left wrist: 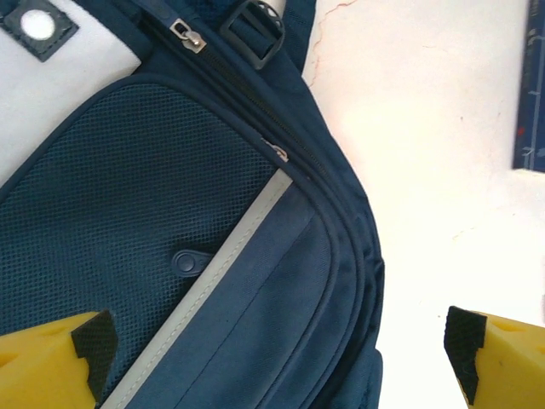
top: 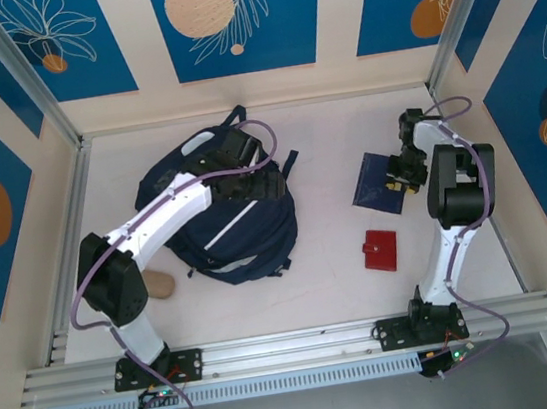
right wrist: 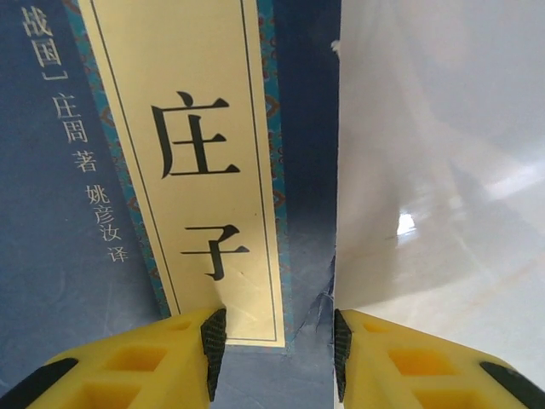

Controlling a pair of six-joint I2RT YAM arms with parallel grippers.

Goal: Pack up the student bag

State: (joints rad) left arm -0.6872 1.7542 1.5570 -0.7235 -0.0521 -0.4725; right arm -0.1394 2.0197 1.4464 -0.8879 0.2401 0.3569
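The left gripper [left wrist: 279, 341], jaws spread wide, hangs over the mesh pocket [left wrist: 111, 221] and grey stripe [left wrist: 230, 247] of the navy student bag [left wrist: 341, 230], beside pale table [left wrist: 443, 170], with a dark blue booklet [left wrist: 532, 102] at far right.

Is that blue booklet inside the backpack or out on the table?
Out: the blue booklet lies flat on the table, right of the backpack, apart from it.

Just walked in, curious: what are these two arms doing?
The left gripper hangs wide open over the large dark navy striped fabric backpack. The right gripper is down at a flat navy booklet with a gold label, its jaws partly apart at the booklet's edge; a grip isn't clear. A small red wallet lies nearby.
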